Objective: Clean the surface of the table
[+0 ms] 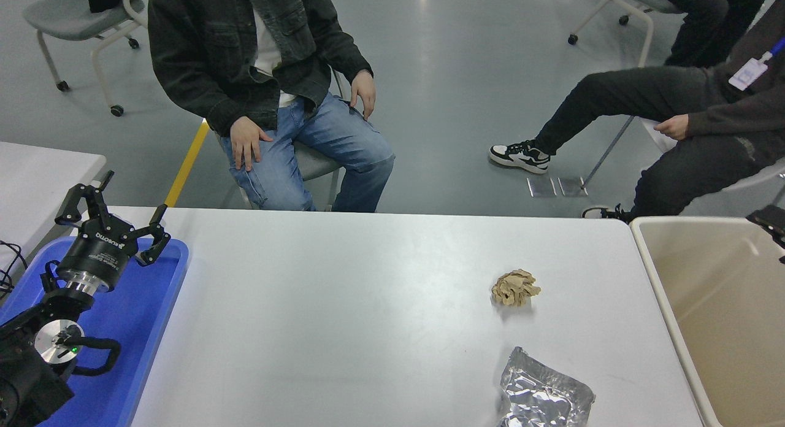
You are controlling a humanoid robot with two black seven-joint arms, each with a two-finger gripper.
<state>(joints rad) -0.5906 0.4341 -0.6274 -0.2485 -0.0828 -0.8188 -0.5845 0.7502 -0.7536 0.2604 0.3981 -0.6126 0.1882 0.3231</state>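
The table surface spreads white-grey across most of what I see, from the blue tray at my left to the beige bin butted against its right end. Beyond its far edge a person in a dark jacket and blue jeans sits on a chair, hands on thighs, and a second person in dark clothes sits at the upper right with one leg stretched out. My left arm rests at the lower left over the tray, and my left gripper points away from me with its fingers spread wide, holding nothing. On the table's near right lies a crumpled silver foil bag, partly cut off by the bottom edge, and a little farther back, apart from it, sits a small wad of tan paper. Of my right gripper only a dark tip shows at the right edge above the bin, and I cannot tell how its fingers stand.
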